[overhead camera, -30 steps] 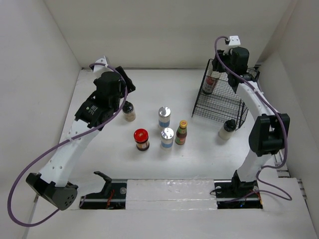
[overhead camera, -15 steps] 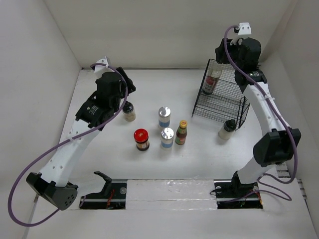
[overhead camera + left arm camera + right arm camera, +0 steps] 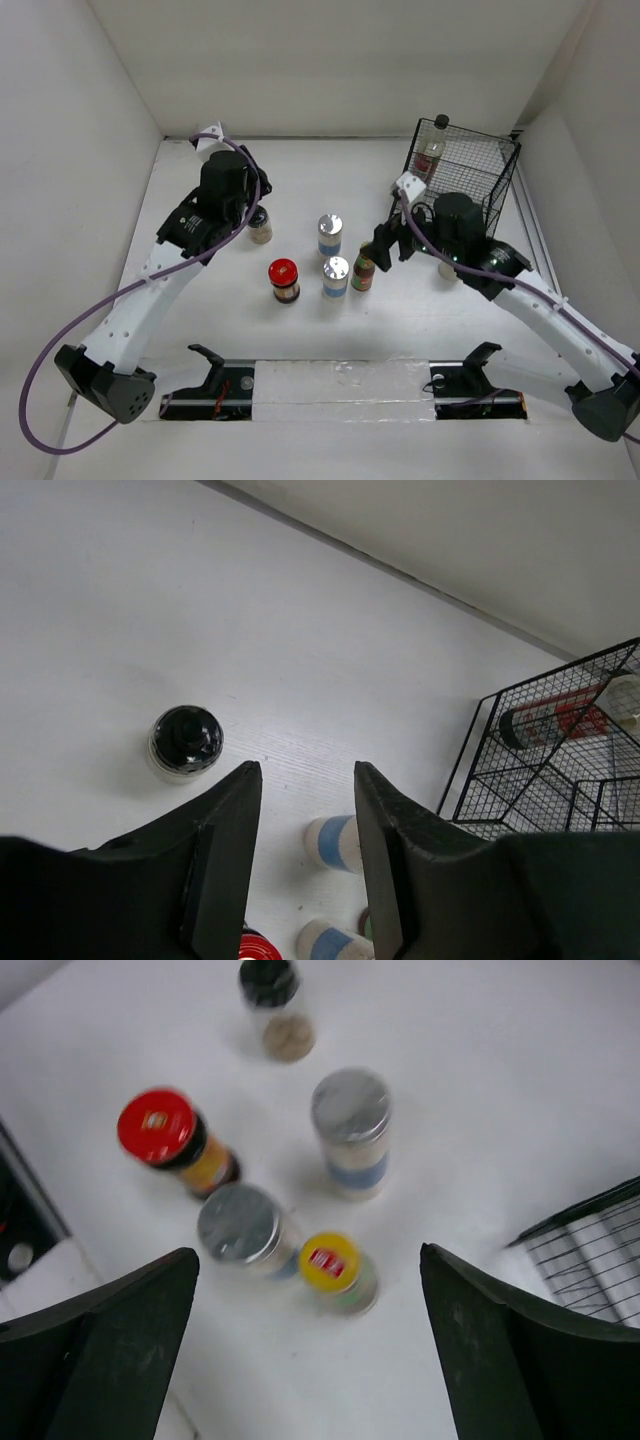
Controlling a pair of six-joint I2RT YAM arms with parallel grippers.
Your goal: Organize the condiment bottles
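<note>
A tall clear black-capped bottle [image 3: 430,158] lies in the black wire rack [image 3: 478,190]. On the table stand two silver-lidded blue-labelled bottles [image 3: 330,235] [image 3: 336,277], a red-lidded dark jar [image 3: 284,281], a small red sauce bottle [image 3: 364,266] and a pale dark-capped jar [image 3: 259,225]. A second pale bottle [image 3: 447,268] is mostly hidden behind my right arm. My right gripper [image 3: 383,245] is wide open above the sauce bottle, whose yellow cap [image 3: 330,1263] shows between its fingers [image 3: 120,1340]. My left gripper [image 3: 251,206] is open and empty, high above the table.
The rack stands at the back right, near the right wall; it also shows in the left wrist view [image 3: 560,770]. The loose bottles crowd the table's middle. White walls enclose the table on three sides. Black mounts [image 3: 210,365] sit at the near edge.
My right arm has swung down and left from the rack to above the small sauce bottle, with the tall bottle left in the rack. My left arm shifted only slightly.
</note>
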